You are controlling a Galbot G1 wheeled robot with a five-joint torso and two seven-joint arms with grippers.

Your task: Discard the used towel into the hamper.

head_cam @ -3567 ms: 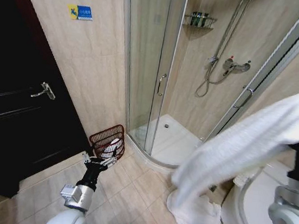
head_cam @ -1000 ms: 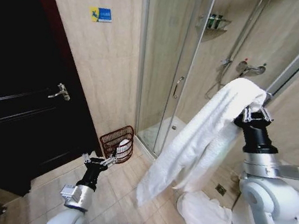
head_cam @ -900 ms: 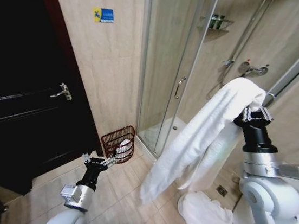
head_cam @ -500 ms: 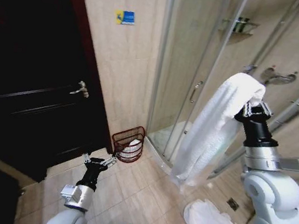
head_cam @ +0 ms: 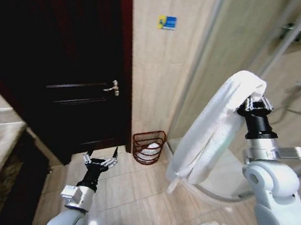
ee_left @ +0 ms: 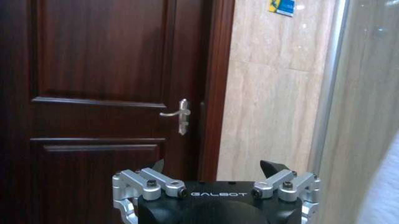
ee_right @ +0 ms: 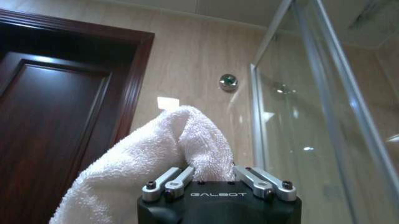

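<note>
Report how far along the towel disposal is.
Done: the right gripper is shut on the white towel and holds it raised. In hand: the towel hangs beside the shower glass, apart from the hamper, which stands on the floor by the dark door. Left: dropping it in. The left gripper is open, low and idle.

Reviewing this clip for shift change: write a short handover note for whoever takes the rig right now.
Right hand: shut on the towel, held high, towel hanging beside the shower glass.
Left hand: open, empty, low over the floor tiles.
Hamper: on the floor against the wall by the dark door, already holding something white.
Done: towel picked up.
Left: carry it over the hamper and release.
</note>
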